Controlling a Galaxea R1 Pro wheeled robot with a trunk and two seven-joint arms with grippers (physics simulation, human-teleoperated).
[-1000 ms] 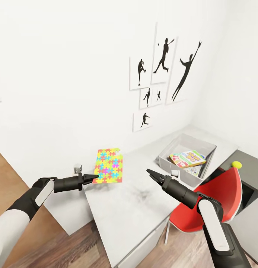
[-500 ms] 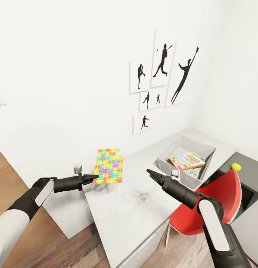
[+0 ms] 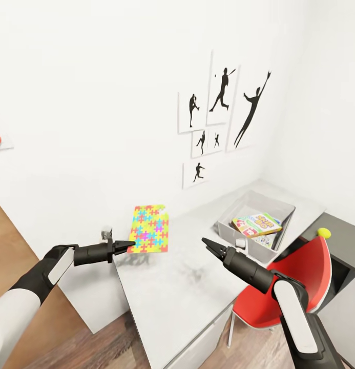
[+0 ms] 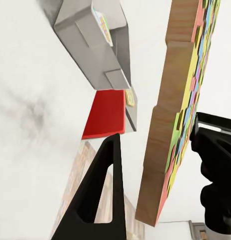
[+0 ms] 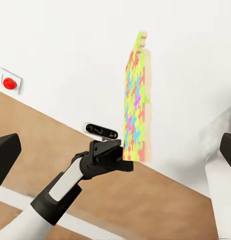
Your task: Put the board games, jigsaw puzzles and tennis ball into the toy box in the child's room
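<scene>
Left fingers [image 3: 127, 246] pinch the lower corner of a jigsaw puzzle [image 3: 150, 228], held upright above the counter's [image 3: 182, 287] left end.

In the left wrist view one finger [image 4: 103, 195] lies on the puzzle's patterned face and the other stands apart with a visible gap, so that view alone does not show them clamped on it. The right gripper [image 3: 207, 244] hovers over the counter's middle holding nothing; whether its tips are parted I cannot tell. The step looks like the carry: the toy box [image 3: 233, 225], already holding board games [image 3: 256, 224], sits at the counter's far right corner, well apart, so the puzzle must travel across and be released flat inside. Both forearms reach forward, roughly level. A yellow ball [image 3: 324, 232] lies past the box, behind a red chair [image 3: 300, 282].
</scene>
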